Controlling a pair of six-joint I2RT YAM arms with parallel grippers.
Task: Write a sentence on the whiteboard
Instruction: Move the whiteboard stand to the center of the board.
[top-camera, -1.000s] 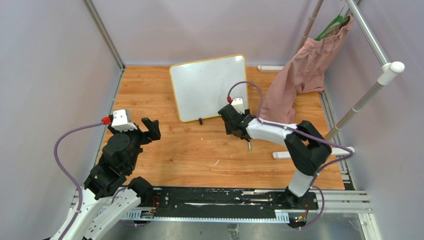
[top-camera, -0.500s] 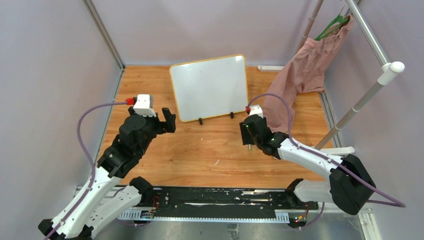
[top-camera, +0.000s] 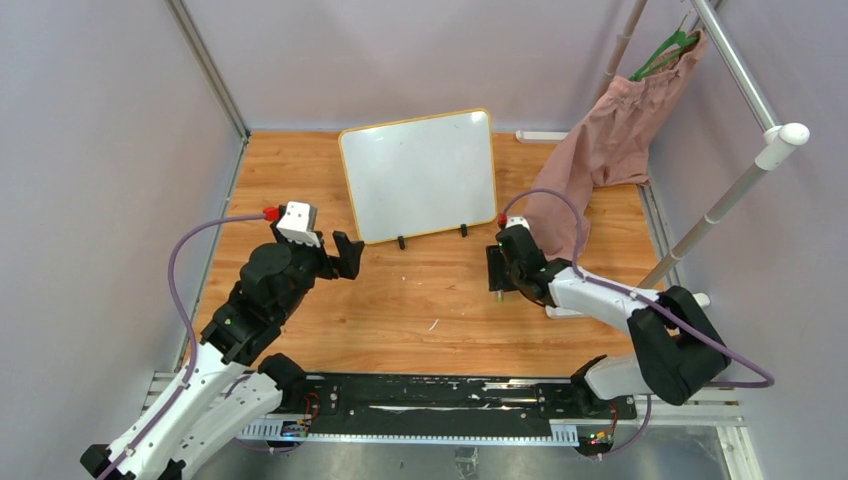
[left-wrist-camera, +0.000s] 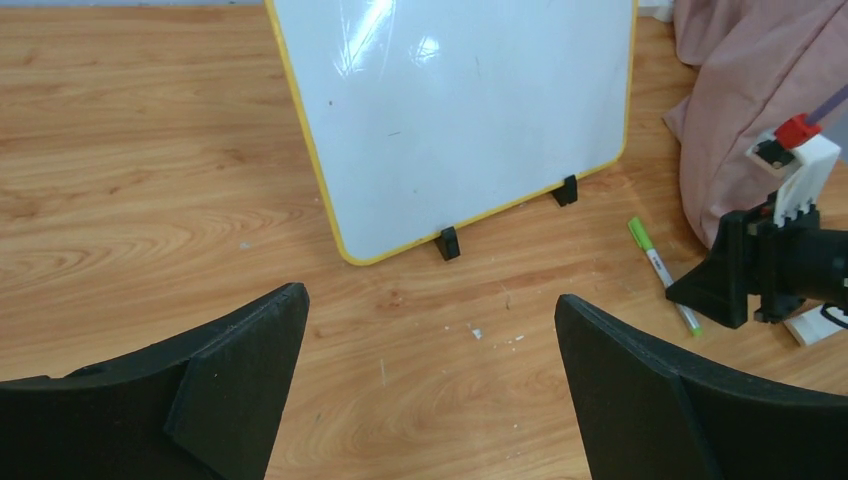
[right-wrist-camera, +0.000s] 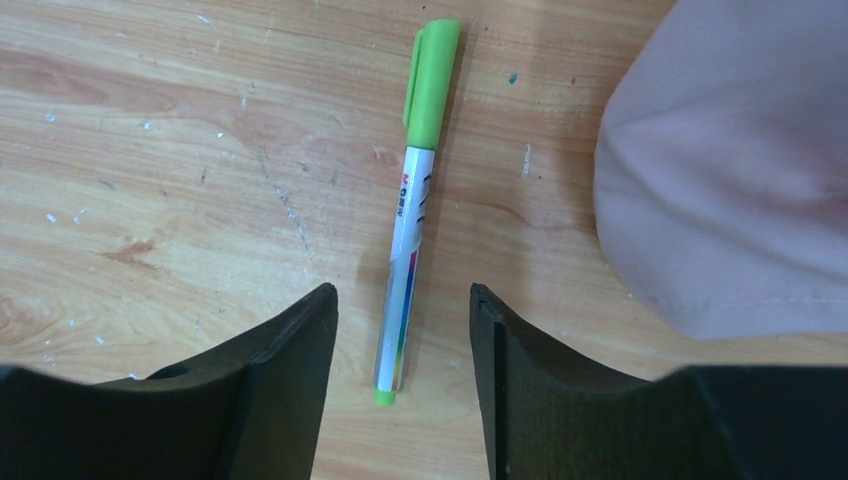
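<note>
Barely started: whiteboard (top-camera: 418, 175) blank, marker (right-wrist-camera: 412, 200) on the worktop (top-camera: 420, 310) at its 5 o'clock, right tool (right-wrist-camera: 402, 300) spread astride it, left tool (left-wrist-camera: 430, 300) spread too.

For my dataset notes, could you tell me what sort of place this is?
Probably a robotics lab test cell: two robot arms at a walled-in wooden table, with staged props, a whiteboard and a green marker.
</note>
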